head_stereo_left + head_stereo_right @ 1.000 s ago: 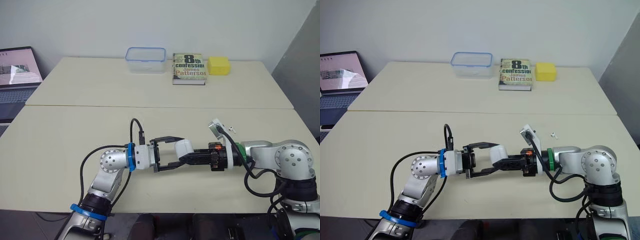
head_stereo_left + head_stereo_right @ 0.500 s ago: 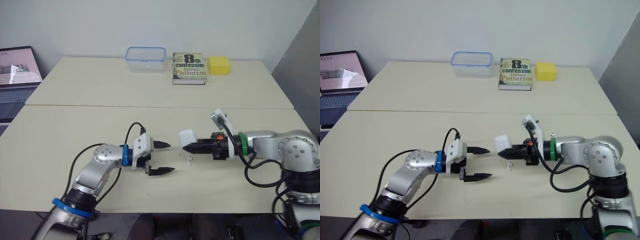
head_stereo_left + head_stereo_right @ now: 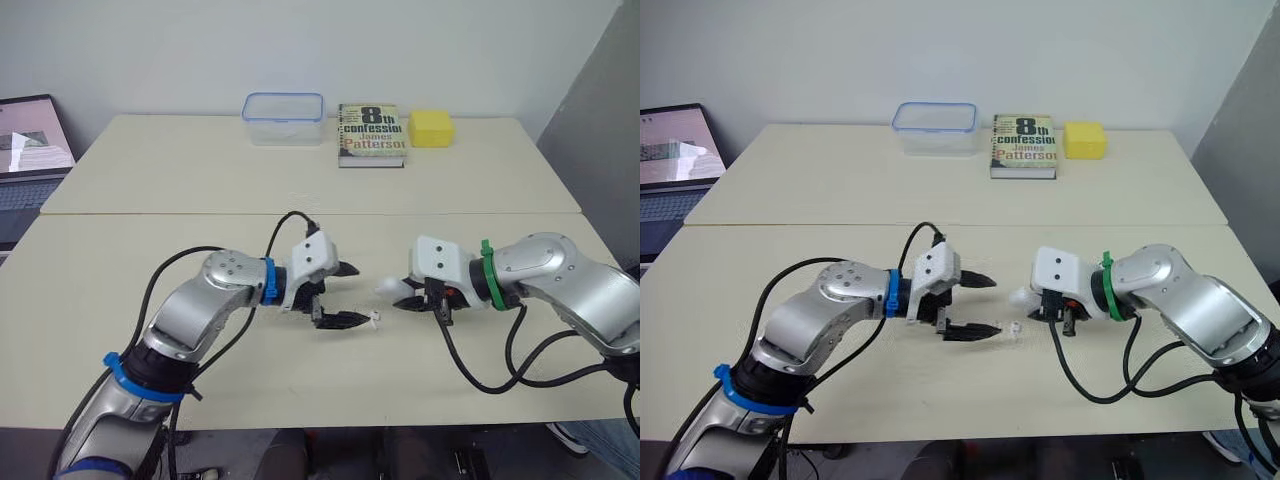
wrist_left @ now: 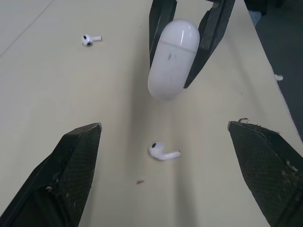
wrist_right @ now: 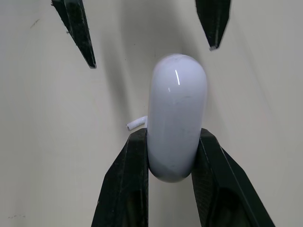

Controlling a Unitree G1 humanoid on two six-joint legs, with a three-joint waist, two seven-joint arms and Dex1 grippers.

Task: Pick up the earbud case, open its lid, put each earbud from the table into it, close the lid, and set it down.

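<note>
Left tool [image 3: 360, 294] is hovering wide apart over the near earbud [image 4: 163, 152], which is lying on the tabletop [image 3: 300, 390] between its fingers, close to the lower fingertip. Right tool [image 5: 173, 137] is clamping the case [image 4: 173, 56] by its lower half, just beyond that earbud and off the tabletop. Case lid is looking shut, so it likely needs opening before any drop-in. For the pick: centre the earbud between the fingers, come down low and pinch the body, not the stem. Second earbud [image 4: 90, 39] is sitting well apart. A second ago the left tool was bracketing the case; now it is backed off to the earbud, which is lying where it was, and the right arm is folding in.
</note>
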